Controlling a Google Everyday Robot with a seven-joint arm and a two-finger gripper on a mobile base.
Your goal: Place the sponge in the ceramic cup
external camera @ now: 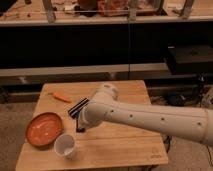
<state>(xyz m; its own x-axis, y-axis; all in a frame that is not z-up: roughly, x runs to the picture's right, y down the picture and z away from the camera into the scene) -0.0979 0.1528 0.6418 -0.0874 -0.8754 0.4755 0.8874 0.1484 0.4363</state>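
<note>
this looks like a robot test lab, because a plain wooden table (125,145) stands before a long dark bench (100,45) with metal posts (49,11), a black equipment box (192,57) and loose cables (176,98) lie at the side, and the gripper (80,125) hangs over the table near the ceramic cup (65,146).
</note>
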